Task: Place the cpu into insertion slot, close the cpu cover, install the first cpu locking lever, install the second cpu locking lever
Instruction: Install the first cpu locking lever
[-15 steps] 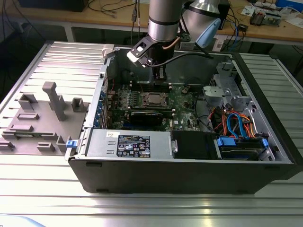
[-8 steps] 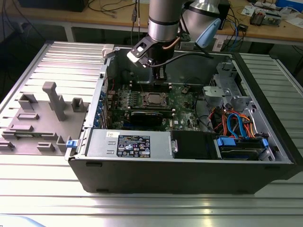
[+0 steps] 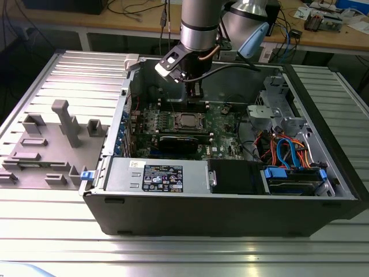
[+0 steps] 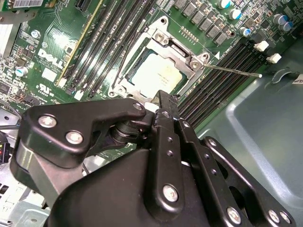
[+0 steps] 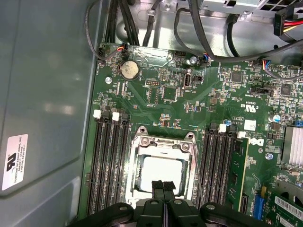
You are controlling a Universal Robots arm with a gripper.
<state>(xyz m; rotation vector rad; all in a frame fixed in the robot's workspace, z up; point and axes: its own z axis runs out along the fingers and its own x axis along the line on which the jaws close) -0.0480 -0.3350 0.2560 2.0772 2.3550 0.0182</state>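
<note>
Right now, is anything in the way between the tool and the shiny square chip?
Nothing visible is. In the first wrist view the tool hangs right over the cpu. The cpu cover only frames the chip's edges, and its silvery top shows bare through the cover's window.

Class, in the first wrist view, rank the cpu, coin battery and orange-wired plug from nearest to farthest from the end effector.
1. cpu, right by the end effector.
2. coin battery, far across the motherboard.
3. orange-wired plug, off the motherboard.
</note>
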